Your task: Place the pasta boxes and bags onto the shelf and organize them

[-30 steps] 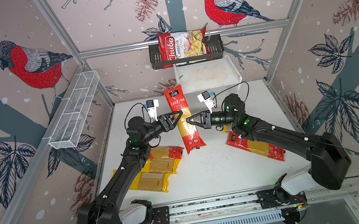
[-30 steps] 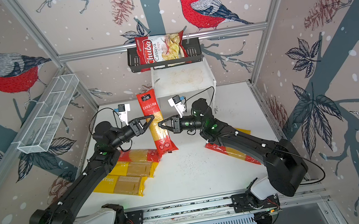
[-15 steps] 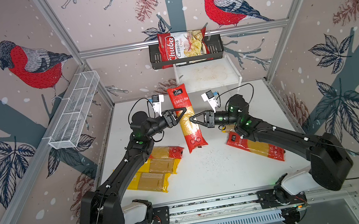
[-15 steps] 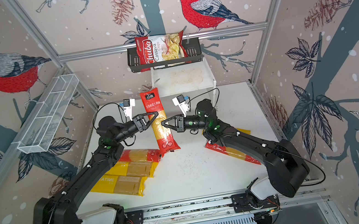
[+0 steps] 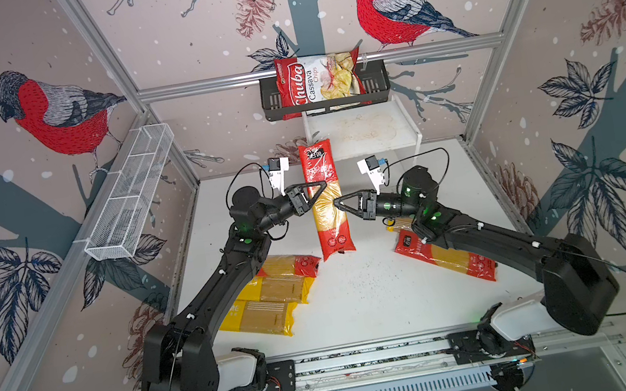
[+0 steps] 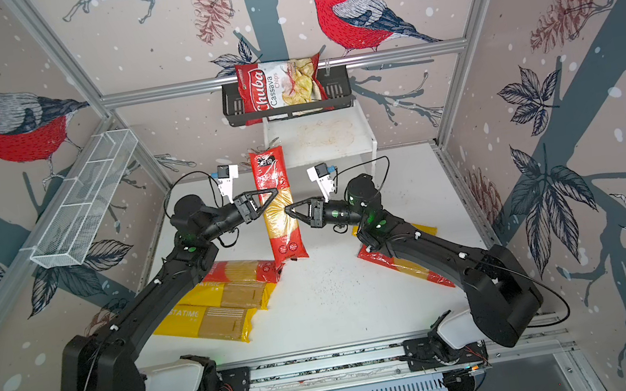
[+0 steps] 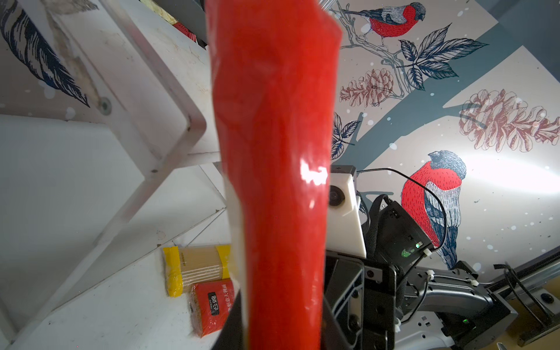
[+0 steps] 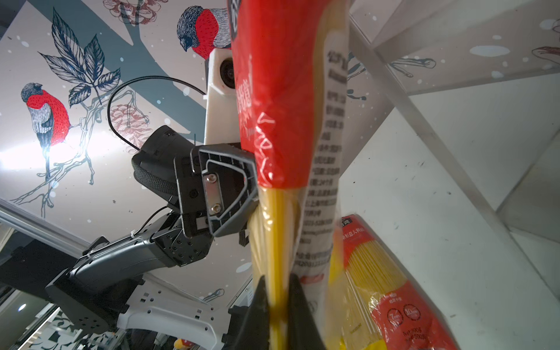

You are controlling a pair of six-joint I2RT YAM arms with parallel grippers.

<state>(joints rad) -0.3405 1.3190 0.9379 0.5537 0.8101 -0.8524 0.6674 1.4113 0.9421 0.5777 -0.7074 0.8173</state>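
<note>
Along the left wall, papered with red-breasted bullfinches, branches and pine cones, a long white wire mesh basket (image 5: 130, 194) is hanging from the aluminium frame. Below it the white tabletop (image 5: 366, 310), speckled with dark crumbs, is carrying three packs lying side by side and touching, partly under the left arm. Two yellow PASTATIME packs (image 5: 262, 315) are lying nearest the front and a red-ended pack (image 5: 292, 264) behind them.

The left gripper (image 5: 317, 196) is clamping the left edge of the held spaghetti pack (image 5: 327, 219). This pack is hanging upright in the air over the middle of the table, its clear middle showing the noodles. Its upper end is appearing just in front of the left front corner of the white two-tier shelf (image 5: 361, 136).

The shelf is standing at the back of the table against the rear wall, its top board stained. Right above it a black wall basket (image 5: 374, 84) is holding a Chuba Cassava Chips bag (image 5: 317, 80).

The right gripper (image 5: 339, 202) is pinching the same pack's right edge, its fingers (image 8: 260, 306) nearly together on the wrapper. Under the right arm a second red-ended pack (image 5: 449, 260) is lying slantwise on the table, with a yellow pack (image 5: 395, 225) just behind it. The right wall is showing leaves and a pine cone.
</note>
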